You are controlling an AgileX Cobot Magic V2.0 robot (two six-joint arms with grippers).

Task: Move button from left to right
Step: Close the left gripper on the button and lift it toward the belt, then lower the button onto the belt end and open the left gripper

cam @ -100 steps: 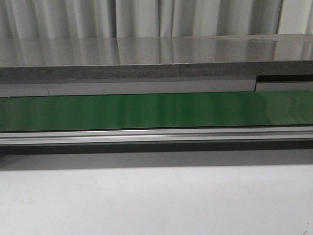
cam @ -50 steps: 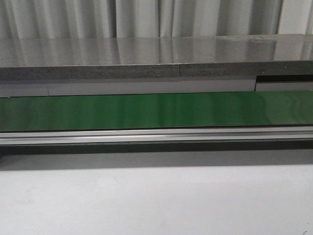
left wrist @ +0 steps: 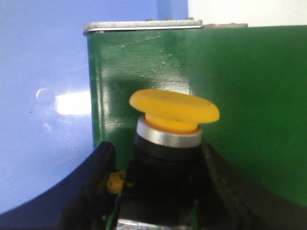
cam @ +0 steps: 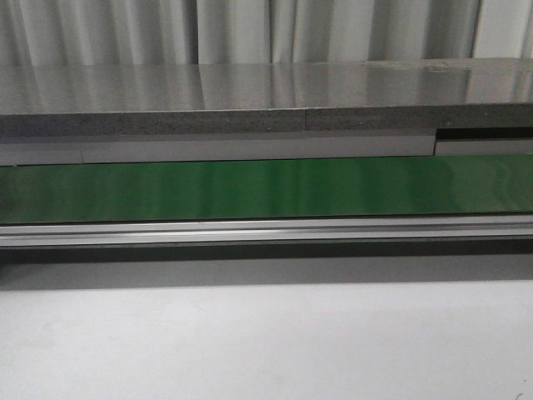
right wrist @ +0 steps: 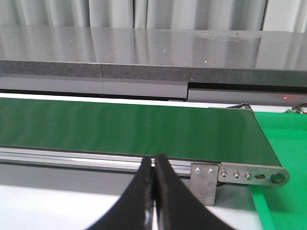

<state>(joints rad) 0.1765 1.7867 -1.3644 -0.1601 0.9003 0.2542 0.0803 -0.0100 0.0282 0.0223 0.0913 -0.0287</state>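
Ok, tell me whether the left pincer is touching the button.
Touching. In the left wrist view the left pincer has its fingers pressed against both sides of the button black body, with no gap showing.

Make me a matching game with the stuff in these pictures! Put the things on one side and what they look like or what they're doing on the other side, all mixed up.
Things:
1. button
2. left gripper
3. right gripper
4. belt

Descriptions:
A. long, green and flat
B. fingers pressed together, holding nothing
C. yellow round head on a black body
D. dark fingers on either side of the button's body

Pairs: 1-C, 2-D, 3-B, 4-A
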